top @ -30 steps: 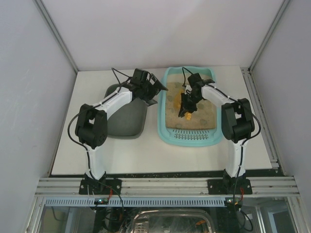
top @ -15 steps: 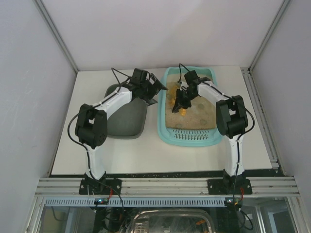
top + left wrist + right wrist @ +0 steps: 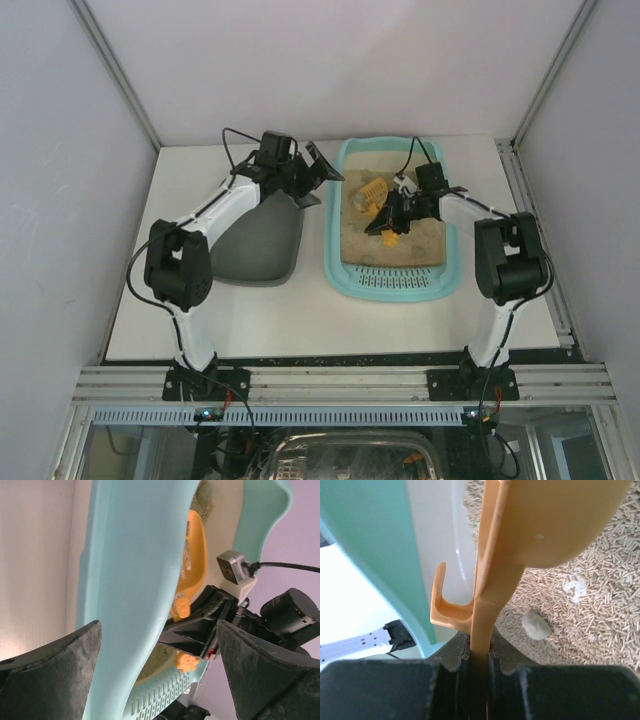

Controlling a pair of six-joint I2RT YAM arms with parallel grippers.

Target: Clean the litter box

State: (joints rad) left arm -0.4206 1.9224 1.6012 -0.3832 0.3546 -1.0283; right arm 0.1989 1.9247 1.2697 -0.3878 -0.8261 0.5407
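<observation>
The light-turquoise litter box (image 3: 437, 280) holds beige litter (image 3: 420, 242), with its slotted grate (image 3: 392, 282) at the near end. My right gripper (image 3: 396, 213) is inside the box, shut on the handle of an orange scoop (image 3: 368, 190) whose bowl points back-left. In the right wrist view the gripper (image 3: 481, 647) clamps the scoop handle (image 3: 485, 605), and a grey clump (image 3: 536, 626) lies on the litter (image 3: 600, 605). My left gripper (image 3: 320, 176) is open and empty at the box's left rim, which passes between its fingers in the left wrist view (image 3: 130, 580).
A smaller dark grey-green tray (image 3: 262, 245) lies left of the litter box, under my left arm. The small orange end of the scoop's handle shows near the right gripper. White walls and metal frame rails surround the table (image 3: 300, 320).
My right gripper turned within the box, so the scoop bowl now points back-left. My left arm shifted slightly back and left, and its gripper stays open at the rim.
</observation>
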